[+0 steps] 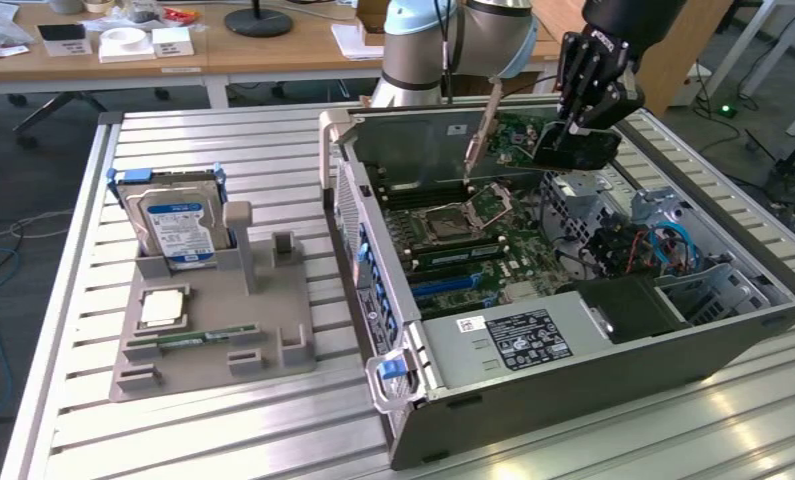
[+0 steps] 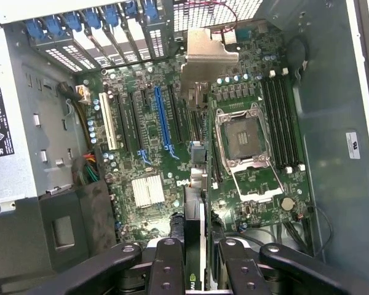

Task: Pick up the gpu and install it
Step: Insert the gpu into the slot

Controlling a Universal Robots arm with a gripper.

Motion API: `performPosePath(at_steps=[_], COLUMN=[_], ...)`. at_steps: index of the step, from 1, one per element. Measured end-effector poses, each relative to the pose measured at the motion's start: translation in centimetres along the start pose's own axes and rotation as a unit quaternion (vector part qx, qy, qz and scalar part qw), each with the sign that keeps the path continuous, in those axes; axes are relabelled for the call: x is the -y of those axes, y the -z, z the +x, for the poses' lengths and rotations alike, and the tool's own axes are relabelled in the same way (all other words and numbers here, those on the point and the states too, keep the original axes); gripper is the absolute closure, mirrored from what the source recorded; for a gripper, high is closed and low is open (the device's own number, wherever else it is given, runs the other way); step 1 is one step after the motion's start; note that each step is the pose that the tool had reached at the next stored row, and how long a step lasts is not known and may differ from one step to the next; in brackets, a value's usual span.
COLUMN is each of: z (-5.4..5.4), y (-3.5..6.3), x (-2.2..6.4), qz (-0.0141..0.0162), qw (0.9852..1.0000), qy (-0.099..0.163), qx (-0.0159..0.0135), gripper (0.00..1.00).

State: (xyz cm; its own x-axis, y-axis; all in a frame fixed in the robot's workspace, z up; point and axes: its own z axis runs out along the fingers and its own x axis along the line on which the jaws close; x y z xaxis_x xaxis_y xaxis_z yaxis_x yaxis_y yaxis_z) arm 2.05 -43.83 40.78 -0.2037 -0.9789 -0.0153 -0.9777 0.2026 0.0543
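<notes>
My gripper (image 1: 581, 122) is shut on the gpu (image 1: 577, 150), a dark card held in the air above the far end of the open computer case (image 1: 571, 380). The card's silver end bracket (image 1: 481, 130) slants down toward the motherboard (image 1: 464, 240). In the wrist view the gpu (image 2: 206, 58) runs edge-on away from the gripper (image 2: 198, 249), bracket end farthest out, with black fingers (image 2: 171, 261) on either side of it. It hangs over the board between the blue expansion slot (image 2: 163, 120) and the empty CPU socket (image 2: 243, 138), touching neither.
A grey parts holder (image 1: 210, 330) on the slatted table at the exterior view's left carries an upright hard drive (image 1: 177, 225), a CPU chip (image 1: 164, 308) and a green memory stick (image 1: 204, 337). Cables (image 1: 657, 245) and the power supply (image 1: 524, 340) fill the case's near end.
</notes>
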Motion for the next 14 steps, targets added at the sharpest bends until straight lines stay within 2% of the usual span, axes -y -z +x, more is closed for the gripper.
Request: performPosePath(at_steps=[5,14], z=[0.0,0.0], y=[0.0,-0.02], x=[0.0,0.0], qz=[0.0,-0.0006], qw=[1.0,0.9993], qy=[0.0,0.037], qx=[0.0,-0.002], gripper=[0.74,0.74])
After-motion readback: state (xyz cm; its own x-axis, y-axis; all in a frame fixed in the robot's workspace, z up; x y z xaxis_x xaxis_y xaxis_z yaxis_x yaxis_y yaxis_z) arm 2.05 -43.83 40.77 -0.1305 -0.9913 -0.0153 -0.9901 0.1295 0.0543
